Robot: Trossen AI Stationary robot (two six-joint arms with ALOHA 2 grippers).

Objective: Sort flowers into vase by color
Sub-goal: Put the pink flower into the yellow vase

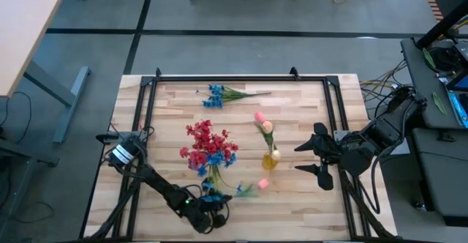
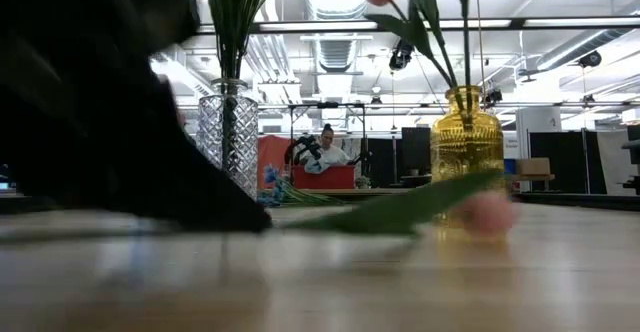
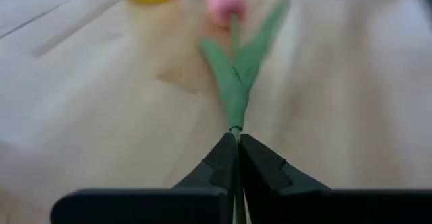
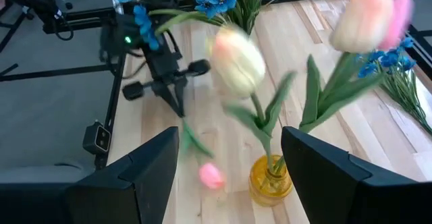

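Already three tulips in yellow vase, left claw clamped on pink tulip stem, right claw wide, empty.

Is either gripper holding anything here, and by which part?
The left gripper is shut on the pink tulip, pinching its stem end. The right gripper is open, empty.

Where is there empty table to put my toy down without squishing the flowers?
Bare wood lies along the table's left side, beside the red and blue bunch, and in the far right corner. The middle is crowded: yellow vase, tulips, both grippers.
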